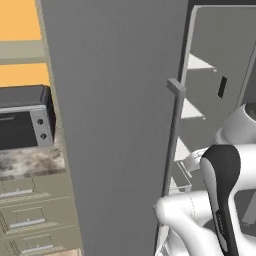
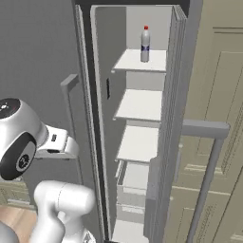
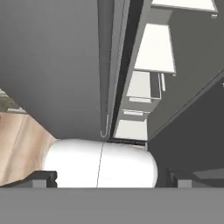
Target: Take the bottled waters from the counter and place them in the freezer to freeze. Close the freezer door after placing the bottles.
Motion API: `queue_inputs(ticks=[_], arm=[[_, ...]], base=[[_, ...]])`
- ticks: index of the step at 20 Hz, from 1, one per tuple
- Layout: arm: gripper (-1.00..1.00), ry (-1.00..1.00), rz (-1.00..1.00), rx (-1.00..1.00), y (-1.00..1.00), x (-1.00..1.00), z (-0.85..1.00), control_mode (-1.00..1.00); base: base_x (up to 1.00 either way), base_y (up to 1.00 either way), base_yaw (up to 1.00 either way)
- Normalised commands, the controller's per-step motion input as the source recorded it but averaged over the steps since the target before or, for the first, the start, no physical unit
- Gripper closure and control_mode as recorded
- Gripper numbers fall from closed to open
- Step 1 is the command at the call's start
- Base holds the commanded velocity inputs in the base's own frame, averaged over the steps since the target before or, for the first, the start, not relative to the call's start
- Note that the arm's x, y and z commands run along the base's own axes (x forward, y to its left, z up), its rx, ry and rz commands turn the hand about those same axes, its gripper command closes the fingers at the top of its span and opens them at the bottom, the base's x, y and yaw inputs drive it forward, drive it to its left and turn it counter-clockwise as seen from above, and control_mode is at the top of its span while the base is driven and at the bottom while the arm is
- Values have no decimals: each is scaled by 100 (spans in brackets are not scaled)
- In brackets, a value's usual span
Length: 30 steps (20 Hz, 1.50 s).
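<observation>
One bottle [image 2: 145, 44] stood upright on the top white shelf [image 2: 142, 60] of the freezer [image 2: 116, 57]: slim, translucent white plastic, with a red cap and a blue label band. Any writing on that band was too small to read. I could not tell where the second bottle was.

I counted three flat white shelves in the right base view, stacked one below the other, and under them pale drawer-like bins [image 2: 135, 176]. The inner walls were plain matte grey, with one small dark slot [image 2: 108, 88] on the left wall.

Of the two grey doors, one at each side of the compartment, only the right one stood open. The left door [image 1: 115, 125] was a tall, flat, smooth grey panel carrying one long squared vertical bar handle [image 1: 172, 140]. The second door [image 2: 166, 142], seen edge-on at the right, had its own angular grey bar handle [image 2: 209, 156], and behind it stood beige panelled cabinets [image 2: 223, 95].

Off to the left, one grey toaster oven [image 1: 25, 117] with two round knobs sat on the speckled stone counter [image 1: 30, 162], above three beige drawer fronts [image 1: 27, 217] with flat metal pulls. No brand marks were legible anywhere.

The gripper [image 3: 113, 178] hung at about mid-height in front of the left door, its two dark fingertips [image 3: 37, 178] spread wide apart with nothing between them.
</observation>
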Motion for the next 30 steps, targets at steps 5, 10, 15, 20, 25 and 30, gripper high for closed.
queue_inputs(ticks=[5, 10, 15, 20, 25, 30], arm=[[-100, 0, 0, 0, 0, 0, 0, 100], [-100, 0, 0, 0, 0, 0, 0, 100], [-100, 0, 0, 0, 0, 0, 0, 100], [-100, 0, 0, 0, 0, 0, 0, 100], [-100, 0, 0, 0, 0, 0, 0, 100], [-100, 0, 0, 0, 0, 0, 0, 100]], base=[[-28, 76, 10], [-18, 88, 17], [-2, 100, 20], [0, 100, 27], [0, 86, 25], [20, 62, 13]])
